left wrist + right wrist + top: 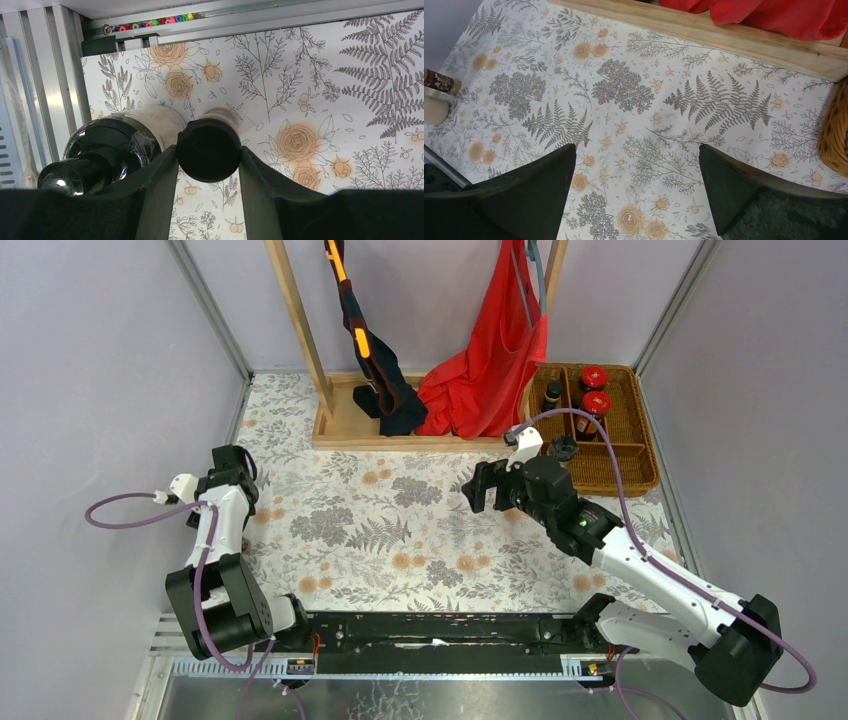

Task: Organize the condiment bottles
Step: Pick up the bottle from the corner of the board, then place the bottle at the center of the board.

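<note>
My left gripper (209, 159) is shut on the black cap of a pale translucent bottle (210, 142) that stands on the floral cloth. A second black-capped bottle (107, 150), dark at the shoulder and pale lower down, stands just left of it, against my left finger. In the top view my left gripper (232, 462) hides both. Two red-lidded jars (594, 390) and a small dark bottle (552, 393) stand in the wicker basket (630, 455); another dark bottle (563, 448) sits in its front part. My right gripper (487, 488) is open and empty above the cloth, also shown in the right wrist view (636, 155).
A wooden rack base (350, 430) at the back holds hanging red cloth (490, 360) and a dark garment (385, 390). In the right wrist view a small dark labelled bottle (439, 81) shows at the far left and the basket edge (836, 130) at the right.
</note>
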{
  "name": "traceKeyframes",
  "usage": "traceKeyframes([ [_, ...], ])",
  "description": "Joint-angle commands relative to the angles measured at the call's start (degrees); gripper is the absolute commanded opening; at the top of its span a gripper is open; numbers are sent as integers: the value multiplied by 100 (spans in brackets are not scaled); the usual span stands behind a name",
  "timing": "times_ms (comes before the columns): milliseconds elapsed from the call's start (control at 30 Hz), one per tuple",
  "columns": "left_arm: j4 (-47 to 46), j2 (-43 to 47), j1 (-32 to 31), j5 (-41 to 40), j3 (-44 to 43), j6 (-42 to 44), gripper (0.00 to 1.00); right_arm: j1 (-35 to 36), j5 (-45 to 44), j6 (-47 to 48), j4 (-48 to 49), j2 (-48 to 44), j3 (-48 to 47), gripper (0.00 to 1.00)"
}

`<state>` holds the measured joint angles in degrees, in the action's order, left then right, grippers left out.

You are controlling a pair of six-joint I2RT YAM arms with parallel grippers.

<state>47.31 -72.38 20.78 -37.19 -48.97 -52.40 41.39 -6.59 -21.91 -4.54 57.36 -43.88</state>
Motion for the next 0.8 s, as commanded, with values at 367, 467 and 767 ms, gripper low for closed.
traceKeyframes([
  [367, -110, -139, -1110, -252, -514, -29, 0, 66, -167, -46, 329, -154, 21, 100],
  [467, 59, -343, -1651, -459, -767, -133, 0, 71, -208, -54, 338, -146, 30, 100],
  [767, 455, -1268, -3473, -487, -1739, -291, 0, 71, -330, -45, 353, -133, 63, 100],
])
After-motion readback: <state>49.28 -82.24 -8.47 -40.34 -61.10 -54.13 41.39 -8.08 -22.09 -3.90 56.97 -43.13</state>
